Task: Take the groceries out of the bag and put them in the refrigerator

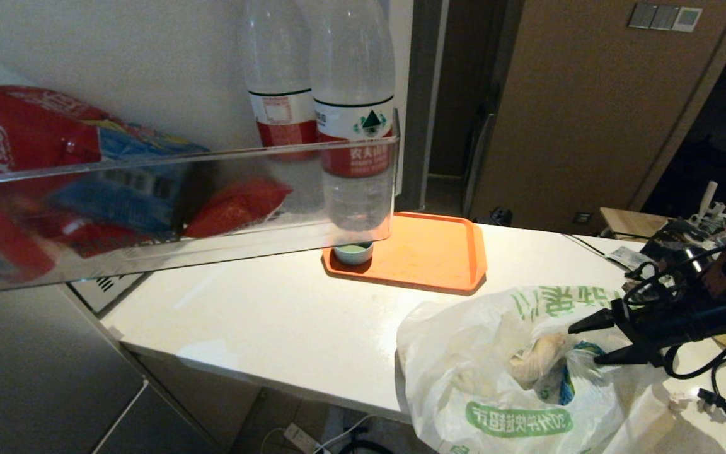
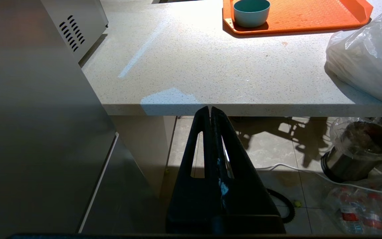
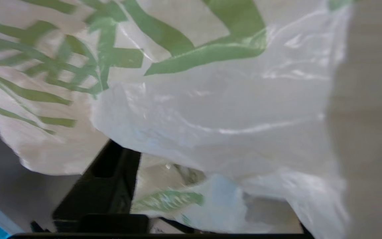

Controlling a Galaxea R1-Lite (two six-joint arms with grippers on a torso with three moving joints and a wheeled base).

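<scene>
Two claws: my right claw [image 1: 587, 343] hangs at the mouth of the bag [image 1: 501, 372] on the bench [image 1: 275, 315], fingers apart to reach a beige lump [image 1: 536, 359]. Left claw [image 2: 210, 111] parked, pressed together, below the bench edge.

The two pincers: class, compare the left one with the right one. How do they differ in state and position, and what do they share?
1. The left pincer is shut; the right pincer is open.
2. The left pincer hangs below the counter edge, over the floor; the right pincer is at the mouth of the bag.
3. The left pincer touches nothing; bag plastic drapes over the right pincer.
Both are black with tapered fingers.
</scene>
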